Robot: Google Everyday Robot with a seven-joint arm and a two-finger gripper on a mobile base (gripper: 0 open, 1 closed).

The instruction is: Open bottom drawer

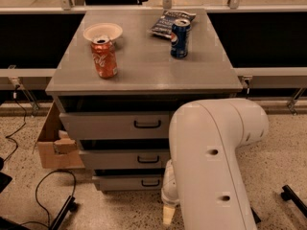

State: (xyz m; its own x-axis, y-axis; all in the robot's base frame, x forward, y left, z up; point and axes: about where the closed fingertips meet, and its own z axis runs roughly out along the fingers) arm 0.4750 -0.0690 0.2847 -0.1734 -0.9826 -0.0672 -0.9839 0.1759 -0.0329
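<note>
One arm hides most of the pincer by the bottom drawer; width untellable.

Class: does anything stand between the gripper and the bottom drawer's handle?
Nothing visible does. The gripper hangs low by the right end of the bottom drawer, just right of its black handle.
</note>
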